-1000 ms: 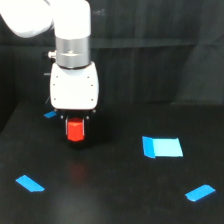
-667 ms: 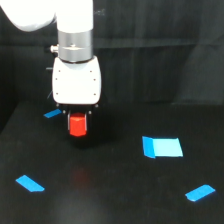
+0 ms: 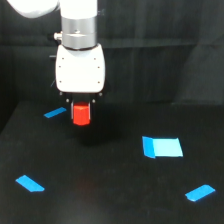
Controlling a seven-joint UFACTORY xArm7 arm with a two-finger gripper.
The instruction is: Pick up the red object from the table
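The red object (image 3: 80,114) is a small red-orange stubby block held between the dark fingers of my gripper (image 3: 80,116). It hangs clear above the black table (image 3: 110,190), with a faint shadow under it. The white gripper body and grey wrist rise above it at the upper left of the exterior view. The fingers are shut on the block's sides; their tips are mostly hidden against the dark background.
Blue tape patches lie on the table: a thin one (image 3: 55,112) just left of the gripper, a large one (image 3: 162,147) at the right, one (image 3: 30,183) at the front left, one (image 3: 200,192) at the front right. A dark curtain hangs behind.
The gripper has risen with the red object in it, lifting the block off the table. It has also shifted a little toward the exterior view's right.
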